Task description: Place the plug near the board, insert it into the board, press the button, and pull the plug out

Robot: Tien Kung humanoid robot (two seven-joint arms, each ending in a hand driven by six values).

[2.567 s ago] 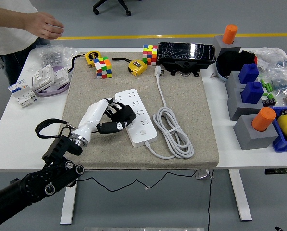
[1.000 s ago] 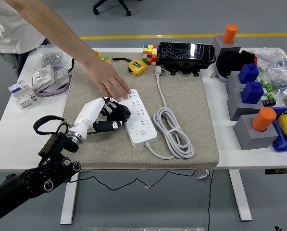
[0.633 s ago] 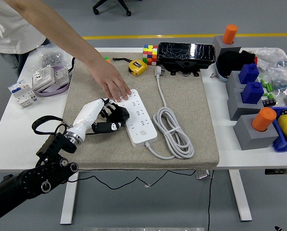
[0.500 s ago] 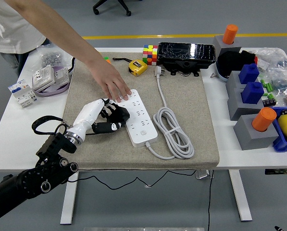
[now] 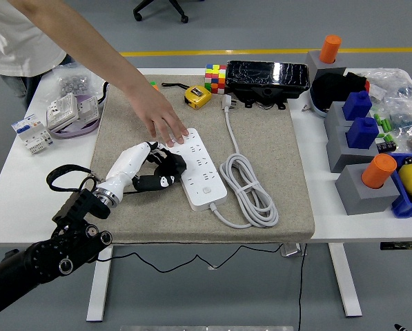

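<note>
The black plug is at the left hand, close to the board (image 5: 196, 167), with the board's own cord (image 5: 247, 189) coiled at 3 o'clock of the board, so I judge the first step is done. The left hand (image 5: 154, 169) rests at 9 o'clock of the board, its black fingers (image 5: 170, 164) curled loosely against the board's edge and around the black plug. The next move calls for opening the fingers to let go of the plug. Compared with 2.6 s ago, a person's hand (image 5: 163, 123) now presses on the board's far end, the board has turned slightly, and the near cube is hidden.
</note>
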